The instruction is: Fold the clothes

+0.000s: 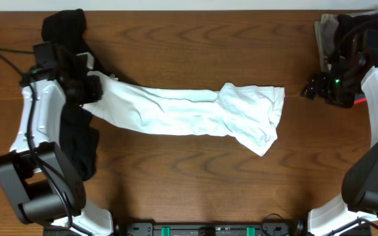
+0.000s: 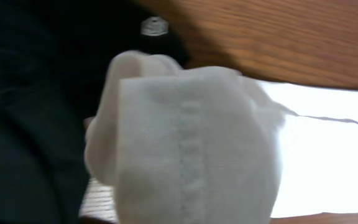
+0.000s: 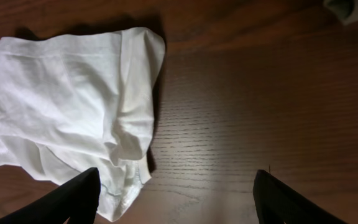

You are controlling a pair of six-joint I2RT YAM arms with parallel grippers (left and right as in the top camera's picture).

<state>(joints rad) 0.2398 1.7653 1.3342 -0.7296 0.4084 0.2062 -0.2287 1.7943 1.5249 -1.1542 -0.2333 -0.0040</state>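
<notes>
The white T-shirt lies stretched into a long rumpled band across the middle of the table, bunched at its right end. My left gripper is shut on the shirt's left end; the left wrist view shows a hemmed fold of white cloth filling the jaws. My right gripper is open and empty, a little right of the shirt's right end. In the right wrist view its open jaws hover over bare wood, with the shirt's bunched end by the left finger. The print is hidden.
A black garment lies along the left edge under my left arm. A pile of folded garments sits at the far right corner behind my right arm. The wooden table shows bare in front.
</notes>
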